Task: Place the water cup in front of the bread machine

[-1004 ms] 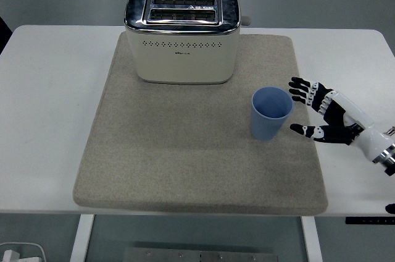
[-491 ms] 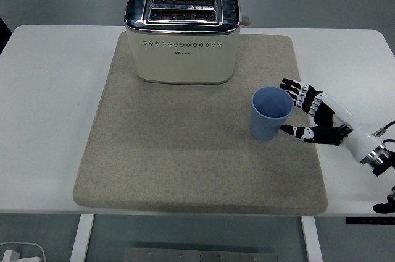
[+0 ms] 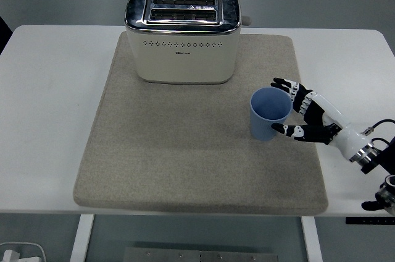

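Observation:
A blue water cup (image 3: 270,113) stands upright on the grey mat (image 3: 197,151), to the right of and a little nearer than the white and chrome bread machine (image 3: 182,34). My right hand (image 3: 289,106) has come in from the right and sits right against the cup's right side, fingers spread open around it, thumb (image 3: 285,130) at the cup's near side and the other fingers (image 3: 285,86) by its rim. The fingers are not closed on the cup. My left arm is out of sight.
The mat covers the middle of the white table (image 3: 49,107). Bare mat lies in front of the bread machine. The table's near edge runs along the bottom, with its right edge beyond my forearm (image 3: 355,144).
My right hand has slid left toward the cup, from a short gap away to right beside it. The cup and the bread machine have stayed put.

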